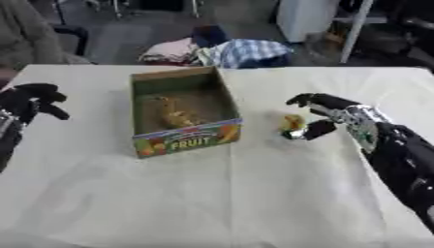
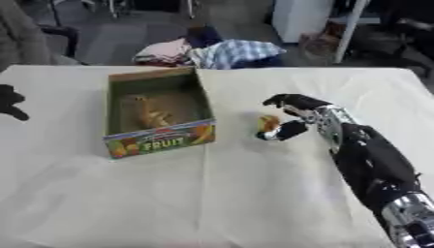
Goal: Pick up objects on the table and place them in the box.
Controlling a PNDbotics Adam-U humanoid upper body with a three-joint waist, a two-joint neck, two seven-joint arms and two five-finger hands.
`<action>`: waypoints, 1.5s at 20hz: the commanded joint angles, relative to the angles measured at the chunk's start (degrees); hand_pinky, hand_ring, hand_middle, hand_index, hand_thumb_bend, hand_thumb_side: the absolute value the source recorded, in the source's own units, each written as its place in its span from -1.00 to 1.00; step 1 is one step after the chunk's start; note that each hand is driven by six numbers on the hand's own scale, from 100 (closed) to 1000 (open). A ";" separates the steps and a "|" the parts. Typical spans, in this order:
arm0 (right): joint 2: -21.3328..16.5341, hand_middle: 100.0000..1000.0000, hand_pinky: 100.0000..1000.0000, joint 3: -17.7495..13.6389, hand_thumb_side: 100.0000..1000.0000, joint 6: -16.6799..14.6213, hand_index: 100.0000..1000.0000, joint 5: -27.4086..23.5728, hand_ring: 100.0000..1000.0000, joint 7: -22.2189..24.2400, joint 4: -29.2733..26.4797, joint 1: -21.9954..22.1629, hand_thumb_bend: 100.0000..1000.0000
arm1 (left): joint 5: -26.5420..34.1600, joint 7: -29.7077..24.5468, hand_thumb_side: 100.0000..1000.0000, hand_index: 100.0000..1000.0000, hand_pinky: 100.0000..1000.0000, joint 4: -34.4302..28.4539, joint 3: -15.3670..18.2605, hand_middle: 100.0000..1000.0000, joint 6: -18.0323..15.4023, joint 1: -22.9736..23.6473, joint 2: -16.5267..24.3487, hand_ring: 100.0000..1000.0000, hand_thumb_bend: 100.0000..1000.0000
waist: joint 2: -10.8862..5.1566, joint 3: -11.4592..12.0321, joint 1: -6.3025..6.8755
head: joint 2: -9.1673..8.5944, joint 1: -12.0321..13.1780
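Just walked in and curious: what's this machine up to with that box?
The robot's right hand is reaching for a small yellow object on the table, beside a cardboard fruit box that already holds some yellowish items. Its left hand hangs idle at the table's left edge, fingers curled.

The table [image 1: 254, 203] was covered in matt, creased cream cloth, the box [image 1: 185, 139] was matt brown cardboard with a glossy printed front, and the right hand [image 1: 326, 114] was black plastic with shiny silver metal at the wrist.
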 commanded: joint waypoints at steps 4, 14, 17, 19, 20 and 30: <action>-0.96 0.34 0.29 -1.86 -0.19 2.18 0.50 6.31 0.51 -5.47 -0.49 -0.73 -0.15 | -0.22 -0.02 0.66 0.56 1.00 -0.67 0.62 0.28 0.00 -0.24 0.54 0.13 -0.72 | -0.54 -0.12 0.22 | 0.28 -0.03; 0.38 -0.12 0.19 -7.65 -0.62 0.68 0.03 16.63 0.31 -15.77 -0.32 -0.45 -0.55 | -0.26 -0.05 0.67 0.56 1.00 -0.46 0.69 0.28 0.19 0.14 0.23 0.13 -0.72 | -0.70 -0.18 0.26 | 0.28 0.08; 0.57 -0.16 0.18 -9.65 -0.72 -1.26 0.00 19.51 0.27 -17.88 -0.83 -0.59 -0.74 | -0.25 -0.04 0.67 0.56 1.00 -0.51 0.76 0.28 0.18 0.26 0.27 0.13 -0.72 | -0.76 -0.26 0.29 | 0.28 0.21; 0.60 -0.17 0.17 -11.15 -0.82 -2.83 -0.01 20.57 0.24 -18.84 -2.01 -1.00 -0.80 | -0.22 -0.07 0.67 0.56 1.00 -0.53 0.80 0.28 0.16 0.31 0.25 0.13 -0.72 | -0.82 -0.32 0.30 | 0.28 0.31; 0.57 -0.18 0.17 -11.67 -0.88 -3.49 -0.02 20.65 0.22 -19.07 -2.61 -1.25 -0.84 | -0.21 -0.11 0.67 0.56 1.00 -0.54 0.82 0.28 0.14 0.33 0.25 0.13 -0.72 | -0.85 -0.34 0.30 | 0.28 0.33; 4.09 -0.21 0.17 -13.39 -1.00 -5.97 -0.03 13.83 0.16 -16.48 -7.61 -6.22 -1.00 | 0.05 -1.16 0.66 0.56 1.00 -0.81 0.46 0.27 -0.14 0.26 0.01 0.13 -0.72 | -1.17 0.10 0.31 | 0.28 0.20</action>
